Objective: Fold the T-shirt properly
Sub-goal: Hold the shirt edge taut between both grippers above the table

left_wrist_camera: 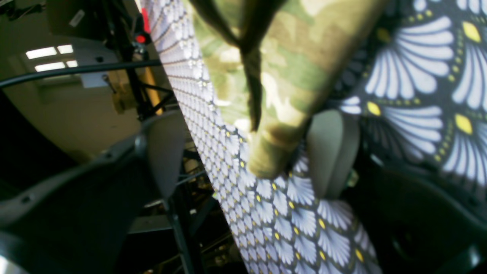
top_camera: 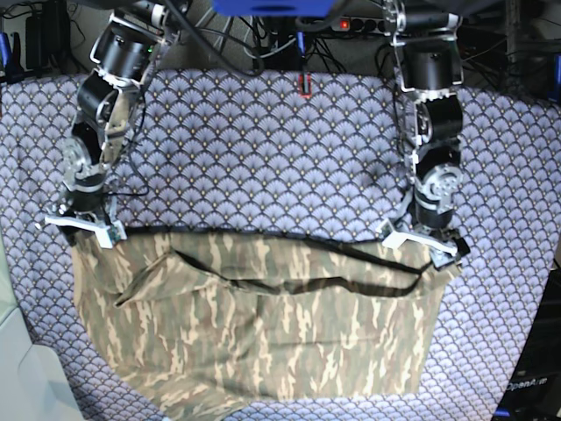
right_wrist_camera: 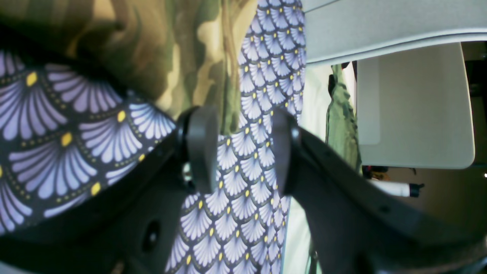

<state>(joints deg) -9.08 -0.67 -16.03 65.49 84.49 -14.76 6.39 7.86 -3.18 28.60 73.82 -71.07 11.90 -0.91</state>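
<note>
The camouflage T-shirt (top_camera: 263, 342) lies spread over the near half of the table, its dark-hemmed top edge running between my two grippers. A loose fold crosses it just below that edge. My left gripper (top_camera: 422, 244) is at the shirt's top right corner. In the left wrist view a rolled shirt corner (left_wrist_camera: 274, 152) sits between the wide-apart fingers (left_wrist_camera: 331, 152) of the left gripper (left_wrist_camera: 249, 129), unclamped. My right gripper (top_camera: 83, 226) is at the top left corner. In the right wrist view the right gripper (right_wrist_camera: 241, 114) stands open, with the shirt edge (right_wrist_camera: 228, 110) beside its left finger (right_wrist_camera: 201, 148).
A purple-grey fan-scale tablecloth (top_camera: 263, 158) covers the whole table. A small red object (top_camera: 304, 85) sits at the back edge among cables. A white block (top_camera: 19, 368) stands off the near left corner. Both arms stand over the far half of the table.
</note>
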